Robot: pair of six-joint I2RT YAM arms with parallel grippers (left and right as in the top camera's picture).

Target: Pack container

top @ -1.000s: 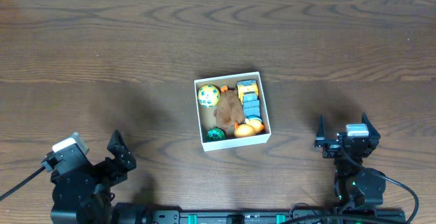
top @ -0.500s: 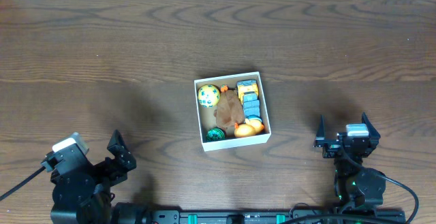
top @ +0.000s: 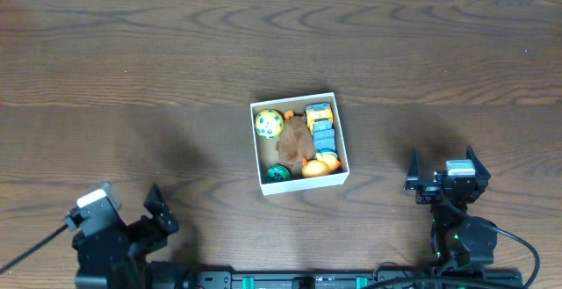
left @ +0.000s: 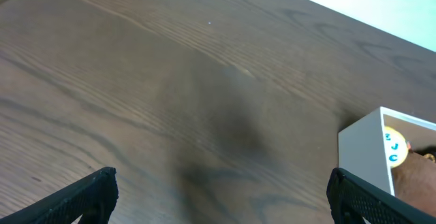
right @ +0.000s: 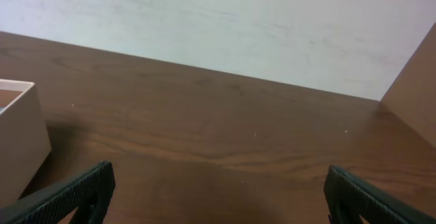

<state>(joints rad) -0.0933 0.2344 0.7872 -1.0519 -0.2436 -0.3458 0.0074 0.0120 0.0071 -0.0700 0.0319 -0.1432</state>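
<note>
Overhead, the container [top: 305,182], holding small toys [top: 296,138], sits in the middle of the wooden table [top: 132,61]. The left gripper [top: 161,212] is well apart at near left and the right gripper [top: 443,168] at near right. Both have jaws spread wide and hold nothing.

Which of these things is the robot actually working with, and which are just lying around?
Job: container; the toys packed inside it, such as the yellow ball; left gripper and right gripper, both open.
Just there: the wooden table.
</note>
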